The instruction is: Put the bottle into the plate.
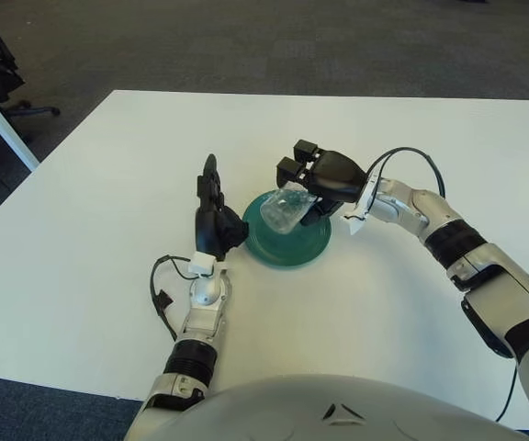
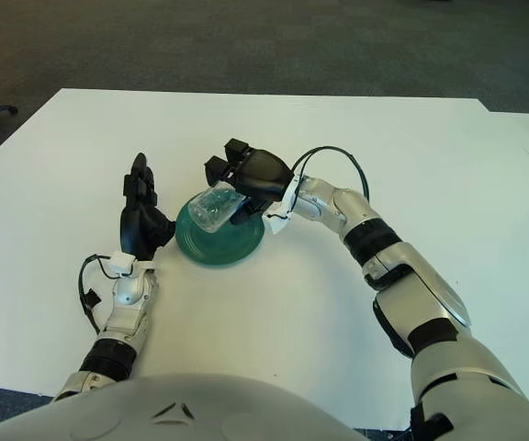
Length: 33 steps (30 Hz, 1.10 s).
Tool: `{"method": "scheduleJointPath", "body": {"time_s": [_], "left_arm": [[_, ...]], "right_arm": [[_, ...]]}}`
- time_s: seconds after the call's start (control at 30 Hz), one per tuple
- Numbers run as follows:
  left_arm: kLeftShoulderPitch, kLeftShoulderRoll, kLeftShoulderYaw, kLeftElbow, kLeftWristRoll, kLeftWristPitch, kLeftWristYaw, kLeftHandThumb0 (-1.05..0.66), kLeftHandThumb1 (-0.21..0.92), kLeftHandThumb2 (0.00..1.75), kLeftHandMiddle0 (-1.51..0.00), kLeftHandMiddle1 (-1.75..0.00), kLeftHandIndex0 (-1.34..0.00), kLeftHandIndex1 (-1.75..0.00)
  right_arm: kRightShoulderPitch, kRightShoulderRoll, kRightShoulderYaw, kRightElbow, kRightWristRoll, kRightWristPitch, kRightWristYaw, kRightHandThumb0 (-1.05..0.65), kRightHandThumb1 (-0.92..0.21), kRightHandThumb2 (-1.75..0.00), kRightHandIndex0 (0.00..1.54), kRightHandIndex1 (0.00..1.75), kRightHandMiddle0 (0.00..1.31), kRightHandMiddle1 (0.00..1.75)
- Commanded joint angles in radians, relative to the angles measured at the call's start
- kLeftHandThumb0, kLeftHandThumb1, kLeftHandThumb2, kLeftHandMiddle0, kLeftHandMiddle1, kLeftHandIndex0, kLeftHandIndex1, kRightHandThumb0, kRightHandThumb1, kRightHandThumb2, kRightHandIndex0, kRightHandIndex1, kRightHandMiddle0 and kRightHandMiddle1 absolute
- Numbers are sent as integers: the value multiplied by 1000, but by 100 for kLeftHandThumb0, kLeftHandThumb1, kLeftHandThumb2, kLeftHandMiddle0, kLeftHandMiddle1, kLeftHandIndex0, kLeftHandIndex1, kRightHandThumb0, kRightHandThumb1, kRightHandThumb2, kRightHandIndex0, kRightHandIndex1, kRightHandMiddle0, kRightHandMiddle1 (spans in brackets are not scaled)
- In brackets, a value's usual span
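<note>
A clear plastic bottle (image 1: 283,210) lies tilted over the teal plate (image 1: 287,250) at the table's middle. My right hand (image 1: 312,187) is shut on the bottle from the right, holding it low over the plate's far side; I cannot tell whether the bottle touches the plate. My left hand (image 1: 216,213) stands upright just left of the plate, fingers pointing up and holding nothing.
The white table (image 1: 90,211) stretches wide on all sides of the plate. A black cable (image 1: 163,296) loops beside my left wrist. Dark carpet lies beyond the far edge, and a white desk leg (image 1: 3,129) shows at the far left.
</note>
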Motion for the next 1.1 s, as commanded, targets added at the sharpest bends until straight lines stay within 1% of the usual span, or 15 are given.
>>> {"method": "scheduleJointPath", "body": {"time_s": [0.0,0.17,0.43,0.57,0.77,1.07], "left_arm": [[144,45,15,88,52,20,-2,-100,92,116,-8,-1,0,-33],[149,42,17,77,56,25,1,-100,92,116,-9,-1,0,-35],[166,41,16,48,58,29,-7,-100,92,117,-9,-1,0,-37],[179,43,16,27,53,32,-16,-101,92,118,-9,0,0,-37],[191,44,17,12,50,39,-23,-101,92,118,-9,0,0,-37],[196,39,19,11,52,18,-24,-101,92,118,-9,0,0,-36]], "right_arm": [[31,-5,-15,-40,9,4,30,-50,-80,-75,137,175,113,175],[49,1,-16,-49,11,3,56,-50,-80,-75,137,175,113,175],[64,11,-8,-20,-6,2,57,-49,-79,-76,137,175,113,175],[64,18,7,67,-36,-5,-5,-49,-77,-79,136,175,113,175],[60,24,7,80,-48,-12,-21,-49,-75,-80,135,175,111,175],[66,35,12,98,-50,-35,-47,-48,-74,-80,134,175,110,175]]}}
